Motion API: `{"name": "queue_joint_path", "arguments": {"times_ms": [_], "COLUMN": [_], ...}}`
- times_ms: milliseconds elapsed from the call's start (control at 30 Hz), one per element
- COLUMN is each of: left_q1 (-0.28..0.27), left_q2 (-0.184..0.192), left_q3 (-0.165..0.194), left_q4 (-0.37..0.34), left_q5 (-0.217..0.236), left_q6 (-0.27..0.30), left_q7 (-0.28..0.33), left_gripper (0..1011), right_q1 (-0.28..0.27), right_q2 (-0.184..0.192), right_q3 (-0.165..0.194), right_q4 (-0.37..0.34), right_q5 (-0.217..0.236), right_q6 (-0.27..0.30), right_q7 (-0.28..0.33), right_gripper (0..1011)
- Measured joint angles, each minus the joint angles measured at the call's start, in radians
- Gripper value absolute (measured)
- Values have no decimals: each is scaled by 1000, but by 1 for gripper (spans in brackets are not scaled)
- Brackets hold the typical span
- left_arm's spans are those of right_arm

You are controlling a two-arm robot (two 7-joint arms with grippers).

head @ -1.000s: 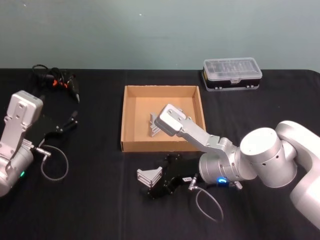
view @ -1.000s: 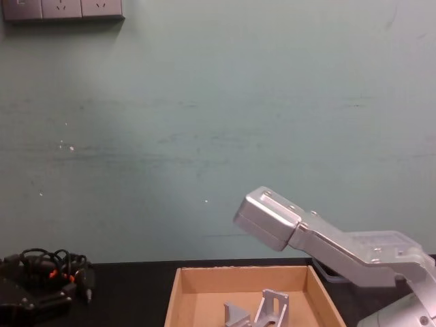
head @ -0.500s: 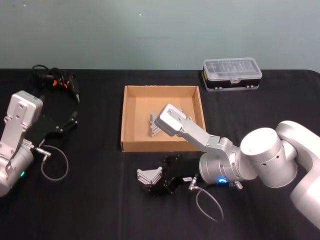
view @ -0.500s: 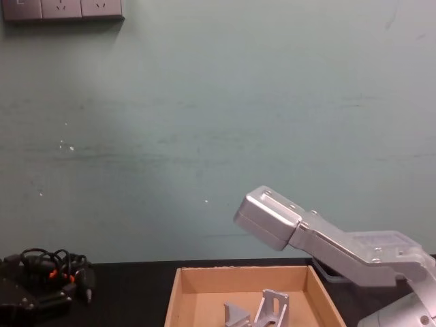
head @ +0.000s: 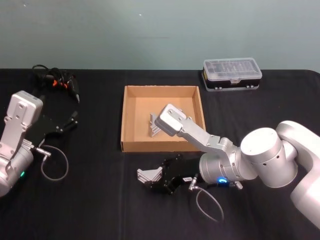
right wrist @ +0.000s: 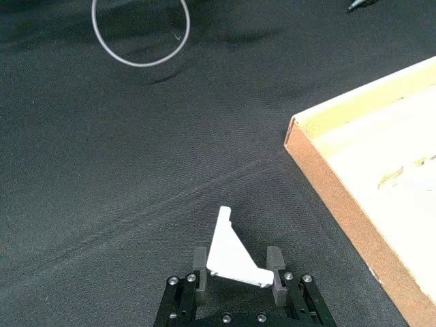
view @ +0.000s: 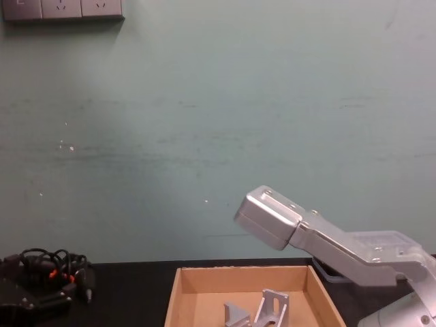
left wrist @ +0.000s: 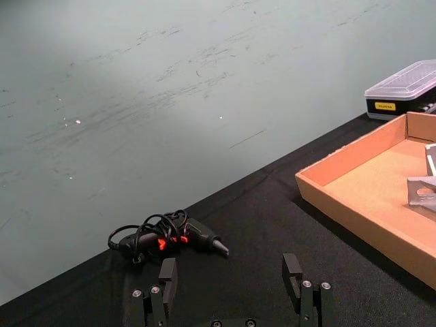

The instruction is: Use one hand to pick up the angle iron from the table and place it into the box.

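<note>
The right arm (head: 270, 160) reaches across in front of the body, its silver elbow link (view: 269, 218) raised and angled up while the wrist with the glowing blue ring (head: 220, 181) sits low over the desk (head: 100, 200). The right tool (head: 159, 178) points toward the robot's left, tilted about halfway down, and its two black fingers (right wrist: 199, 262) are closed against either side of the angle iron (right wrist: 235, 255). The left arm (head: 20, 125) is parked at the left edge, forearm upright with a small green light near its base. The left tool (left wrist: 229, 279) hangs just above the desk, fingers (left wrist: 291, 271) spread wide with nothing between them.
</note>
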Motion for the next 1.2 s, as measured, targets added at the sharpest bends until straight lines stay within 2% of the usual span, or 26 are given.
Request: {"name": "queue_joint_path", "arguments": {"times_ms": [167,500,700,800,1000,1200], "left_q1": [0,0,0,0,0,0], "left_q2": [0,0,0,0,0,0], "left_q3": [0,0,0,0,0,0], "left_q4": [0,0,0,0,0,0], "left_q5": [0,0,0,0,0,0], "left_q6": [0,0,0,0,0,0], "left_q7": [0,0,0,0,0,0], "left_gripper": [1011,1011,1011,1011,1011,1012], "right_q1": [0,-11,12,35,96,156], "right_q2": [0,41,46,39,3,-51], "right_q3": [0,55,71,75,86,88], "right_q4": [-1,-86,-105,-84,8,115], "right_q5": [0,26,37,38,37,20], "right_q6": [0,-4,0,4,6,-16], "right_q7": [0,-6,-9,-13,-25,-48], "right_gripper": [530,530,530,530,530,530]}}
